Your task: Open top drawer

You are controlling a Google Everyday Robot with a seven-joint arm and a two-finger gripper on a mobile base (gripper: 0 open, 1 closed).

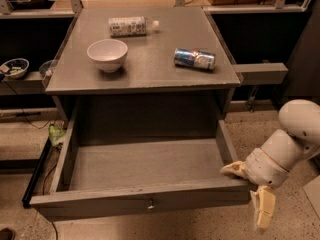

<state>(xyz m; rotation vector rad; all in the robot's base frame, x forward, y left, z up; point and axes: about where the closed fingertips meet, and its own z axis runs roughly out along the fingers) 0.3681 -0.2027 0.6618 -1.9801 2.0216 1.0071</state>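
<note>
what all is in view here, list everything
top drawer: one, grey, pulled out under the cabinet top
knob: one, metal, centre of the drawer front
cabinet top: one, grey, above the drawer
bowl: one, white, upright, left on the cabinet top
plastic bottle: one, clear with a pale label, lying at the back of the top
can: one, blue, lying on its side, right on the top
small bowl: one, dark, on the left side shelf
arm: one, white, right of the drawer
gripper: one, beige fingers open, at the drawer's front right corner
</note>
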